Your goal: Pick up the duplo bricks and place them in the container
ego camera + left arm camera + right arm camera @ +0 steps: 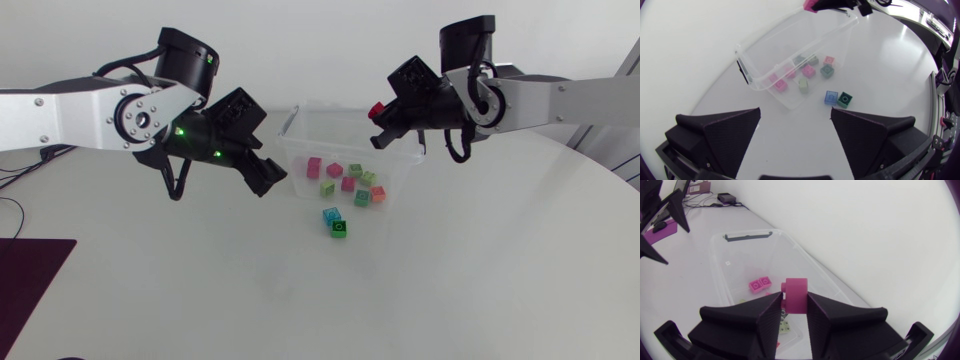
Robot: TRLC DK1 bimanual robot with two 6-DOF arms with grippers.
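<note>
A clear plastic container (296,128) stands at the table's middle back, with several pink, green and orange duplo bricks (334,170) showing through its walls. On the table just in front of it lie a light blue brick (331,214) and a dark green brick (339,229). My left gripper (266,177) hangs open and empty beside the container's left wall; in the left wrist view the blue brick (831,97) and green brick (844,99) lie ahead of its fingers (722,135). My right gripper (379,124) is shut on a magenta brick (796,296) above the container's (730,270) back right rim.
A dark purple mat (30,280) lies at the table's front left corner. The table's curved edge (610,175) runs along the right. The container has a black latch (747,236) on one end wall.
</note>
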